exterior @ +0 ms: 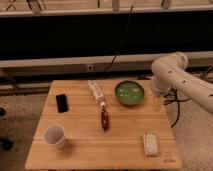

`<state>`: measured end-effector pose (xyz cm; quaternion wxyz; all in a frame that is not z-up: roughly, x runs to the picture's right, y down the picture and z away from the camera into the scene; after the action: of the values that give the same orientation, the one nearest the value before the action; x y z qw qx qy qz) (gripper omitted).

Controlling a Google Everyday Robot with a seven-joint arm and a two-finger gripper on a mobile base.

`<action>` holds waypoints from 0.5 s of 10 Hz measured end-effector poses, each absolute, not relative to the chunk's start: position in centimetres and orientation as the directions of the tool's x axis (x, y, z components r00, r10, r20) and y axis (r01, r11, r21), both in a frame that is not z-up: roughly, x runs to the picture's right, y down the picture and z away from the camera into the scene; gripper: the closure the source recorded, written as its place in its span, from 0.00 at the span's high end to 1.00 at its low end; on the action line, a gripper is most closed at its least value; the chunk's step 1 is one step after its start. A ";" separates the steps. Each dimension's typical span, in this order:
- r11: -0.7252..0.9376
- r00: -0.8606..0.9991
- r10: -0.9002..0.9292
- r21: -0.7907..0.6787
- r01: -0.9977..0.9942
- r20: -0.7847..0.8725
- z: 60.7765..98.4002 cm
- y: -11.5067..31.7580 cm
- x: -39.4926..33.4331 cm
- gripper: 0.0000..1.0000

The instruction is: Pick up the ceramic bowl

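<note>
Slatted wooden table (75, 150), round glossy green ceramic bowl (129, 93), gripper (158, 102) beside it.

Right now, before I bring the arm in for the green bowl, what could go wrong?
The gripper hangs high by the table's right edge, close beside the ceramic bowl; a sideways approach might shove the bowl rather than grip its rim.
The bowl looks glossy and shallow, so a rim pinch may slip.
A white tube and a brown bottle lie just left of it; a pushed bowl could hit them.
</note>
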<state>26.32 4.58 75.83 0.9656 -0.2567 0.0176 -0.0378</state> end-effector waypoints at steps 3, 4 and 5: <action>0.870 0.994 -0.106 -0.485 0.091 -0.002 77.5 3.5 26.0 0.80; 0.870 0.994 -0.111 -0.483 0.097 -0.001 77.9 3.4 26.0 0.80; 0.870 0.993 -0.118 -0.481 0.108 0.009 78.5 3.3 25.6 0.80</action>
<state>25.62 3.34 78.46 0.9669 -0.2482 0.0105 -0.0585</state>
